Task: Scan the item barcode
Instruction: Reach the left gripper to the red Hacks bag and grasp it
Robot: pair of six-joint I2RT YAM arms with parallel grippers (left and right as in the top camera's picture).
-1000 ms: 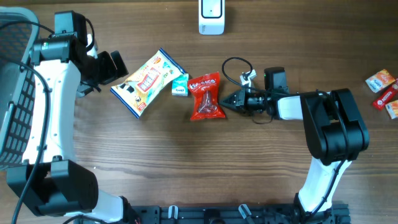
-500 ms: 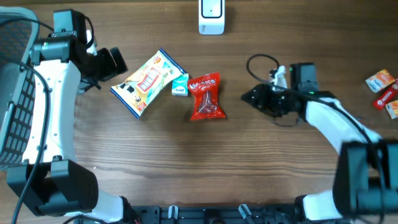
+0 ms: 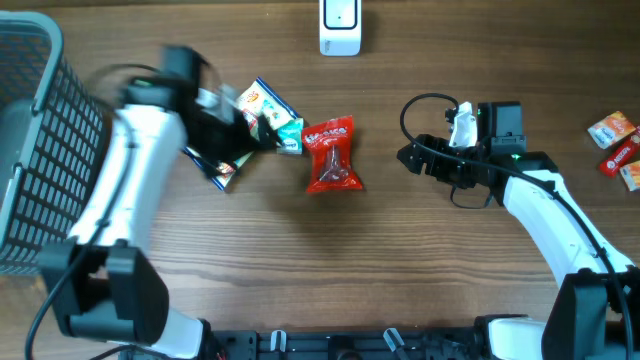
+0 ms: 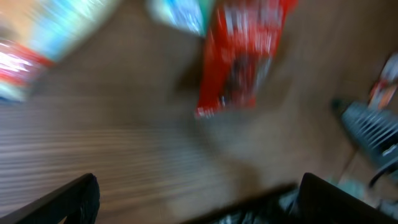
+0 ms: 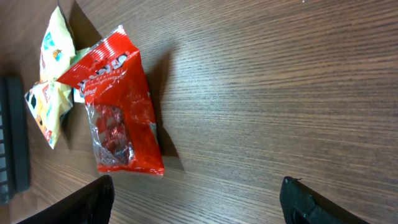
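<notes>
Red snack packet [image 3: 331, 155]: flat on wooden table [image 3: 300, 260], mid-table, beside yellow snack bag [image 5: 51, 46]. Right gripper [image 5: 196, 186]: fingers wide apart, empty, clear of packet. Left gripper [image 4: 199, 183]: fingers spread, empty.

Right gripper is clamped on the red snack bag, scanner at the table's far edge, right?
No: the right gripper is open and apart from the red snack bag, as the overhead view shows. The scanner does sit at the far edge.
</notes>
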